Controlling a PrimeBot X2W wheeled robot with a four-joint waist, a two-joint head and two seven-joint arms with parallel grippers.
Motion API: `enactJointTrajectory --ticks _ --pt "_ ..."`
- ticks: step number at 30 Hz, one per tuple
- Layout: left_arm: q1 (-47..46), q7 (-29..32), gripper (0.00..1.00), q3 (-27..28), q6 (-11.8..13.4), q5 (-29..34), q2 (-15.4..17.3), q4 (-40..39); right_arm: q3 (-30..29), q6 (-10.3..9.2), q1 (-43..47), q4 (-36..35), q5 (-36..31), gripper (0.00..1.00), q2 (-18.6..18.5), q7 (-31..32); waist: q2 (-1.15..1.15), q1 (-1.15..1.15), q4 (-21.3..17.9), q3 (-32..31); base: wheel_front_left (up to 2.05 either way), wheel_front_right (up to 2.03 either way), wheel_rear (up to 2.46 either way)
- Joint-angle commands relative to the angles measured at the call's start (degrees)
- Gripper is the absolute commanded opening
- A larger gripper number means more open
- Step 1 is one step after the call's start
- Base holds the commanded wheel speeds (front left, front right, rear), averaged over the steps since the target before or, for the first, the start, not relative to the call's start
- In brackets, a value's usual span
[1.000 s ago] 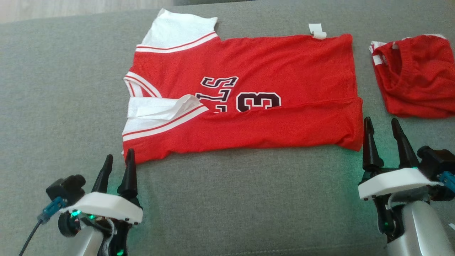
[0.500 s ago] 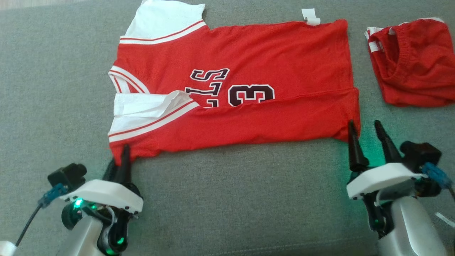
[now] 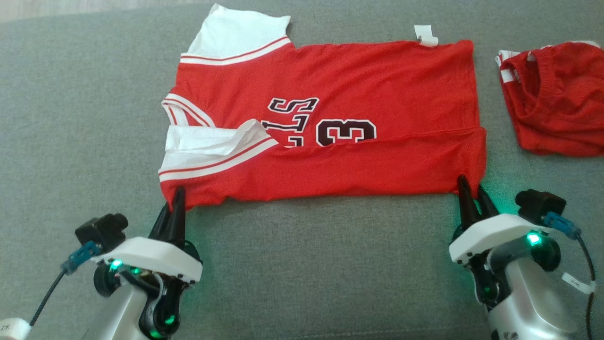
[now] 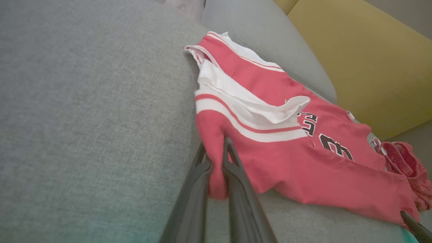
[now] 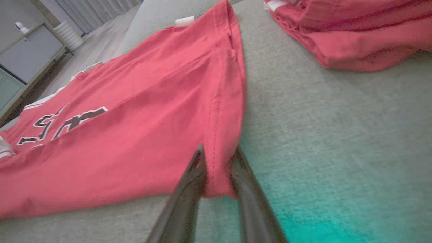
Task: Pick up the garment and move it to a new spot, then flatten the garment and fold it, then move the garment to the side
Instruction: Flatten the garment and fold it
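Red jersey (image 3: 377, 80): white sleeves banded with red-and-white stripes, neckline striped the same; black lettering and numeral outlined white; white tag (image 3: 426, 36). Also red: second garment (image 3: 557, 113), white-striped trim. Grey sofa (image 3: 306, 264), fine weave, tinged green near the black fingers (image 3: 178, 215). White housings (image 3: 151, 257) behind them, green lamps lit. Mustard-yellow cushion (image 4: 354, 57).

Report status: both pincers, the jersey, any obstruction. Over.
Left pincer shut on jersey, near left corner. Right pincer closing on near right corner. Second red garment lies apart, far right.
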Motion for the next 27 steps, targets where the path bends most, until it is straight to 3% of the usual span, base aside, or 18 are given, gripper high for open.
enactJointTrajectory --ticks 1,2,9,18,21,26,27 --pt "-1.4 -0.6 0.0 1.9 0.1 0.9 1.2 -2.4 2.0 0.37 -1.8 -0.4 0.7 0.05 -0.2 -1.1 0.0 0.0 0.2 -0.5 0.0 0.0 0.0" --pt "-1.5 -0.6 0.0 1.9 0.2 1.0 1.4 -3.0 2.2 0.37 -2.3 0.3 1.5 0.0 -0.2 -1.6 0.0 0.0 0.2 -0.8 0.0 0.0 0.0" --pt "-2.1 0.7 0.0 2.7 1.7 2.3 4.6 -10.5 0.5 0.37 -4.3 0.6 3.3 0.0 -0.2 -2.7 0.0 0.0 0.0 -2.4 0.0 0.0 0.0" --pt "6.4 7.2 0.0 4.1 6.6 1.8 11.0 -25.9 -3.1 0.37 4.0 -12.2 3.2 0.0 -0.2 7.1 0.0 0.0 -0.9 -3.3 0.0 0.0 0.0" --pt "10.7 8.2 0.0 4.1 8.1 0.9 11.4 -27.5 -3.6 0.37 8.7 -16.5 3.1 0.0 -0.2 9.5 0.0 0.0 -1.0 -3.3 0.0 0.0 0.0" --pt "14.6 7.4 0.0 3.4 8.6 -1.0 9.2 -25.4 -3.4 0.37 13.3 -19.8 3.1 0.0 -0.2 10.6 0.0 0.0 -1.2 -3.5 0.0 0.0 0.0" --pt "14.9 7.1 0.0 3.3 8.5 -1.1 8.8 -24.4 -3.2 0.37 13.8 -20.1 3.2 0.21 -0.2 10.5 0.0 0.0 -1.3 -3.5 0.0 0.0 0.0"
